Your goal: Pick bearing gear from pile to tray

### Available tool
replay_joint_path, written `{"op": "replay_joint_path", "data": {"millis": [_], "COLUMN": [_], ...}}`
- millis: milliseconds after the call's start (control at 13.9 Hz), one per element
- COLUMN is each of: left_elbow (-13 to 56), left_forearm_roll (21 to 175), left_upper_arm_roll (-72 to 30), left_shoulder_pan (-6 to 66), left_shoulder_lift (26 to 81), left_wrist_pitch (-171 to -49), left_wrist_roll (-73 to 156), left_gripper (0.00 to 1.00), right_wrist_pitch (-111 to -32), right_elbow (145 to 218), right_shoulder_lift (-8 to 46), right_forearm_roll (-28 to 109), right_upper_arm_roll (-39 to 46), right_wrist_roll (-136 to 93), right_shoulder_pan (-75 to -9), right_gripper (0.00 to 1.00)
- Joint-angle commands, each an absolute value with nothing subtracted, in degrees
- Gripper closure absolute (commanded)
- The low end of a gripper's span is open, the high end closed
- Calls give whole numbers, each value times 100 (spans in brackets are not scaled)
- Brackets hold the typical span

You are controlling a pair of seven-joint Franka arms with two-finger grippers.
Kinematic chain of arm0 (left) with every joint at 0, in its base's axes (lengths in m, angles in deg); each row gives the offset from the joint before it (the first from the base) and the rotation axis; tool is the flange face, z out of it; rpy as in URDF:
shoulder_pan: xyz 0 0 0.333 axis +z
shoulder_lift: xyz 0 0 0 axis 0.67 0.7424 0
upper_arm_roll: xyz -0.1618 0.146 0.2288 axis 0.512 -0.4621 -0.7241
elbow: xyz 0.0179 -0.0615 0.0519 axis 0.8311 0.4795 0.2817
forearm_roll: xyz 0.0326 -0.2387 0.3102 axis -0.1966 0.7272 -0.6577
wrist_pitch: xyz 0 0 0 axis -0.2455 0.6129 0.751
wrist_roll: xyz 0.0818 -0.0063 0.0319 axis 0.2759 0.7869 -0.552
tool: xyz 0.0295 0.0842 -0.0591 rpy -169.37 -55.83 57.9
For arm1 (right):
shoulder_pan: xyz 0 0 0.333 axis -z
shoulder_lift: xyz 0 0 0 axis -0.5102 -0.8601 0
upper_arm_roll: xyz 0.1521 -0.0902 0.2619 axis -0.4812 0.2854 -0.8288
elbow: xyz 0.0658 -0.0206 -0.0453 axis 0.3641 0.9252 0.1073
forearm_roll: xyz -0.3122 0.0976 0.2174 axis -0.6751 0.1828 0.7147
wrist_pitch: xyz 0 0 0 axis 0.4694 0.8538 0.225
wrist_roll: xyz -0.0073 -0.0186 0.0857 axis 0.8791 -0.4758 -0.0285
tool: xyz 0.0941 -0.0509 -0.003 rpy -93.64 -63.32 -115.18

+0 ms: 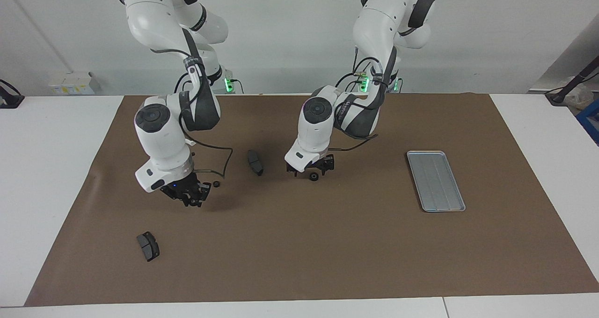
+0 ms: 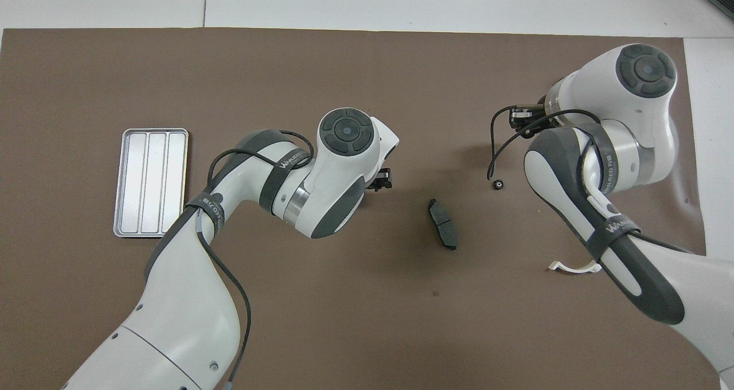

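left gripper (image 1: 310, 168): fingers apart, low, touching or just beside black ring (image 1: 314, 177) | right gripper (image 1: 192, 197): partly closed, rising over mat | tray (image 1: 435, 180): empty, toward left arm's end | advice: centre fingers astride ring before closing.

Left end effector (image 1: 309, 169) low, fingers spread, right end effector (image 1: 189, 197) raised, nearly closed

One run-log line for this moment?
left gripper: open, low beside black ring | right gripper: raised over mat, grip unclear | tray: empty
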State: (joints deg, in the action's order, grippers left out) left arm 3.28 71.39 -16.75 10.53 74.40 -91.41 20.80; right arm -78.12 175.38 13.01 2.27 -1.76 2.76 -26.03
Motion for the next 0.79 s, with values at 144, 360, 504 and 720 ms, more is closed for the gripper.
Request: {"op": "replay_joint_path", "data": {"millis": [144,360,504,720], "left_elbow": [956,1017,1061,1097], "left_forearm_roll": [7035,7035,7035,7026], "left_upper_arm_roll": [-1742,-1742,-1742,-1742], "left_shoulder_pan": [1069,1078,1078,1078], "left_shoulder_lift": [7156,7164,7164,7164], "left_wrist_pitch": [-9692,-9701,-9779,-9815], "left_wrist_roll": [2002,2081,2081,2107], "left_gripper": [0,5,12,23], "right_wrist_pitch": [-7113,-6823,-6805,-6822], "right_elbow": [17644,17644,17679,17723], "right_shoulder_lift": [1977,2180,2215,2216], "right_forearm_roll": [502,503,503,503], "right_upper_arm_roll": [-345,-538,-573,-617], "right_wrist_roll": [272,281,325,422], "right_shoulder_pan": [-2558,-2558,-2567,-2575], "right_gripper": [100,100,100,100]}}
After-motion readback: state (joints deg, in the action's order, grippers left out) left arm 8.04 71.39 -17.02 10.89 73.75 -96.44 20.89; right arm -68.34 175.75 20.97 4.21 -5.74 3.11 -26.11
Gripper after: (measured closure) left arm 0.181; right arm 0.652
